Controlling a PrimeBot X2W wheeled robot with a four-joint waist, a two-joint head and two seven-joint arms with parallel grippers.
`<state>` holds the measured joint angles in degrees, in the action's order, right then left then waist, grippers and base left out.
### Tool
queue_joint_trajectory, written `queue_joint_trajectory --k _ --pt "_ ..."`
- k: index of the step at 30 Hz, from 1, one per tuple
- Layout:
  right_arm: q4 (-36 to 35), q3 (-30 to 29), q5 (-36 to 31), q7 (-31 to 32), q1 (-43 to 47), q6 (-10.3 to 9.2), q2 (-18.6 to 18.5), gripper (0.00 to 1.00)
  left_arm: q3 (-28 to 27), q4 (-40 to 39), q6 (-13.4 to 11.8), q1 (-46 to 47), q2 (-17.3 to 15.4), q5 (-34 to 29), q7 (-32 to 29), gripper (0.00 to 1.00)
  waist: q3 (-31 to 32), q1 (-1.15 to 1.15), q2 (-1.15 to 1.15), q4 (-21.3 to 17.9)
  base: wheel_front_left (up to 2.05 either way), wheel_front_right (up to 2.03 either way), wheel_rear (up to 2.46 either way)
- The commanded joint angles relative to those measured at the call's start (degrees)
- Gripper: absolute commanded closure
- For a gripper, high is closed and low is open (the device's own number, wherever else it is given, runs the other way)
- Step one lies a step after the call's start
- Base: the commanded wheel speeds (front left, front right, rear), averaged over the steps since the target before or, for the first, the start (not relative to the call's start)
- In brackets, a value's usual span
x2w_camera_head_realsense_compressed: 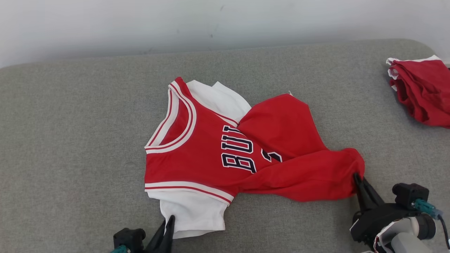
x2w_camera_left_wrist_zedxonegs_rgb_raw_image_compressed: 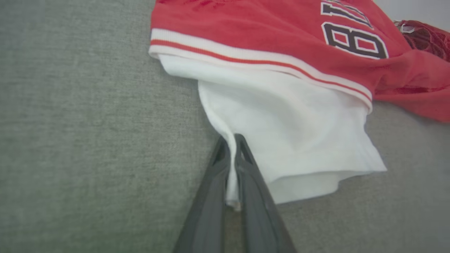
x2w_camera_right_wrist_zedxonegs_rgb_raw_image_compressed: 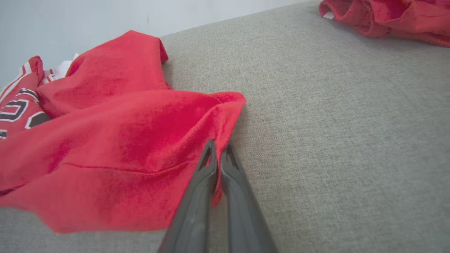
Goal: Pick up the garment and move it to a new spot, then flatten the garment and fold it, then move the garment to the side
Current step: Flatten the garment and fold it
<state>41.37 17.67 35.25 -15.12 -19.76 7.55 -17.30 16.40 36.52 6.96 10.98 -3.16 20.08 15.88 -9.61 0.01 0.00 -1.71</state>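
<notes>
Left gripper (x2w_camera_head_realsense_compressed: 171, 220), bottom edge left of centre in the head view, is clenched on the white sleeve (x2w_camera_left_wrist_zedxonegs_rgb_raw_image_compressed: 288, 140). Its wrist view shows a ridge of white cloth pinched up between the dark fingers (x2w_camera_left_wrist_zedxonegs_rgb_raw_image_compressed: 253, 186). Right gripper (x2w_camera_head_realsense_compressed: 356, 175), lower right, is clenched too, on the red hem corner (x2w_camera_right_wrist_zedxonegs_rgb_raw_image_compressed: 225, 105), with a fold of red fabric caught between its fingers.

Red basketball jersey (x2w_camera_head_realsense_compressed: 204, 158) sits mid-frame on the grey padded table (x2w_camera_head_realsense_compressed: 70, 140). It lies sideways, with the neckline (x2w_camera_head_realsense_compressed: 175, 119) toward the left and the hem toward the right. It's not flat: the lower body is flopped back over itself and partly covers the dark lettering (x2w_camera_head_realsense_compressed: 239, 151). The second white sleeve (x2w_camera_head_realsense_compressed: 218, 96) pokes out at the top, behind the neckline.

Why this hold, my read: the two pinches sit well apart at opposite ends of the near edge, so a lift or outward pull should tension the cloth between them and shake that flap open rather than bunch it. Each grip is on an edge, and the bulk still rests on the table.

Stage, judged: garment secured and not lifted yet. The sleeve pinch may take one layer or two, can't tell.

Another red garment (x2w_camera_head_realsense_compressed: 422, 91) is bunched at the upper right edge, well apart from the jersey. That's probably the "side" pile, so keep the swing clear of it.
</notes>
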Motion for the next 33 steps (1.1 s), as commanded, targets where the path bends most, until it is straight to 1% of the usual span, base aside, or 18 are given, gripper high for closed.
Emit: queue_joint_trajectory --k 1,4,9,11,14,17,20,22,24,26,28,31,33 --pt "-1.0 -0.1 0.2 0.0 0.5 -0.15 -0.6 1.0 0.6 0.6 0.1 -1.5 0.4 1.0 -1.3 1.0 0.4 -0.01 0.0 0.0 0.0 0.0 0.0" --pt "-4.7 -0.3 1.2 0.0 2.8 -0.15 -1.3 1.0 -0.4 -2.3 0.2 -1.8 0.3 3.2 -0.9 1.0 1.3 -0.01 0.0 0.2 0.0 0.0 0.0" --pt "-12.6 1.0 1.7 0.0 5.8 -0.15 -3.6 1.0 -4.2 -10.1 0.2 -2.2 0.2 4.3 -0.8 1.0 2.6 -0.01 0.0 0.1 0.0 0.0 0.0" --pt "-15.5 1.1 1.4 0.0 6.2 -0.15 -4.4 1.0 -5.9 -13.2 0.3 -1.6 0.2 3.8 -0.8 1.0 2.9 -0.01 0.0 -0.1 0.0 0.0 0.0" --pt "-19.4 1.0 2.2 0.0 4.8 -0.15 -4.9 1.0 -7.8 -17.2 0.4 0.8 -0.6 4.2 -0.8 1.0 3.2 -0.01 0.0 -0.4 0.0 0.0 0.0" --pt "-22.6 1.6 3.5 0.0 1.6 -0.15 -5.8 1.0 -7.2 -19.5 0.5 5.5 -2.6 5.2 -1.4 1.0 2.7 -0.01 0.0 -0.6 0.0 0.0 0.0" --pt "-23.5 2.5 5.9 0.0 -3.5 -0.15 -6.8 1.0 -5.9 -21.5 0.5 13.3 -5.2 6.6 -4.7 1.0 0.9 -0.01 0.0 -0.8 0.0 0.0 0.0" --pt "-23.4 3.6 6.8 0.0 -8.5 -0.15 -8.0 1.0 -5.1 -22.1 0.4 19.5 -6.1 8.5 -7.5 1.0 -1.1 -0.01 0.0 -0.7 0.0 0.0 0.0" --pt "-22.8 4.6 8.5 0.0 -13.9 -0.15 -9.1 1.0 -4.2 -22.4 0.4 27.2 -8.8 8.5 -10.6 1.0 -4.3 -0.01 0.0 -0.7 0.0 0.0 0.0" --pt "-22.6 6.2 9.6 0.6 -20.5 -0.15 -10.8 1.0 -3.5 -21.5 0.4 35.1 -10.4 9.0 -13.5 1.0 -7.9 -0.01 0.0 -0.9 0.0 0.0 0.0" --pt "-22.4 7.2 11.1 1.6 -27.5 -0.15 -12.7 1.0 -4.2 -20.3 0.5 43.6 -11.1 10.2 -15.9 1.0 -11.6 -0.01 0.0 -1.0 0.0 0.0 0.0" --pt "-21.5 7.3 14.8 3.7 -38.2 -0.15 -14.1 1.0 -6.4 -16.7 0.2 55.9 -10.9 12.4 -18.9 1.0 -16.3 -0.01 0.0 -1.3 0.0 0.0 0.0" --pt "-20.3 6.9 16.5 4.8 -45.6 -0.15 -14.7 1.0 -7.7 -13.2 -0.1 64.1 -10.6 13.4 -19.5 1.0 -19.2 -0.01 0.0 -1.4 0.0 0.0 0.0"
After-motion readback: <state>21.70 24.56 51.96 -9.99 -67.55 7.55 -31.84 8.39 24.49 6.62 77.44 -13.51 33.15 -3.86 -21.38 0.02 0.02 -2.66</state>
